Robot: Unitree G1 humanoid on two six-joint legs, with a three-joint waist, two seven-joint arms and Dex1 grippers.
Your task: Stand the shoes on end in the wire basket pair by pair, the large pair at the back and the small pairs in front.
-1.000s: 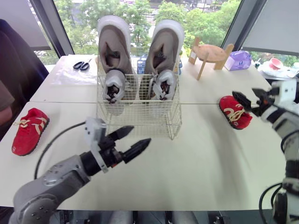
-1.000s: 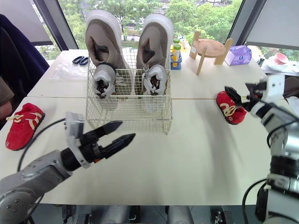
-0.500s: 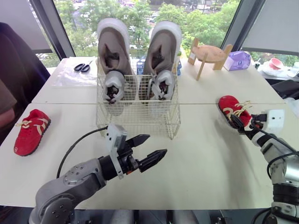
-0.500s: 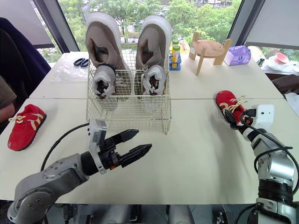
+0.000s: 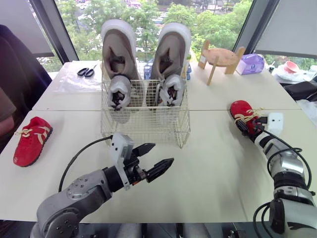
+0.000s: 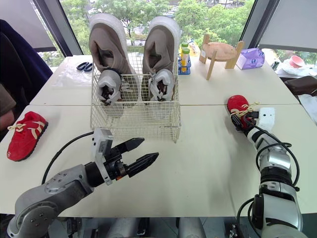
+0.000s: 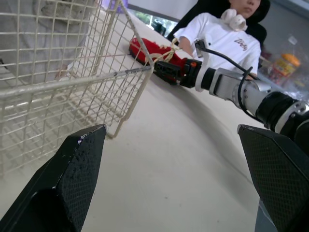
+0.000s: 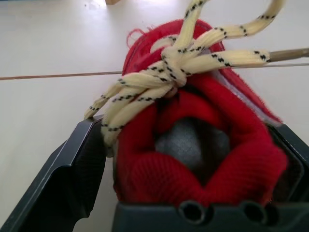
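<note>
The right red shoe (image 5: 241,109), lying on the bench (image 5: 213,168) to the right of the wire basket (image 5: 148,124), is clamped at its heel by the right jaws. The left jaws are held apart above the bench, near the basket's front. The other red shoe (image 5: 30,140) lies at the far left.

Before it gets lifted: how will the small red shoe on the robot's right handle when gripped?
The red shoe probably squashes; its heel collar looks soft and padded. Likely light, being small. Its loose laces may dangle and snag.
</note>
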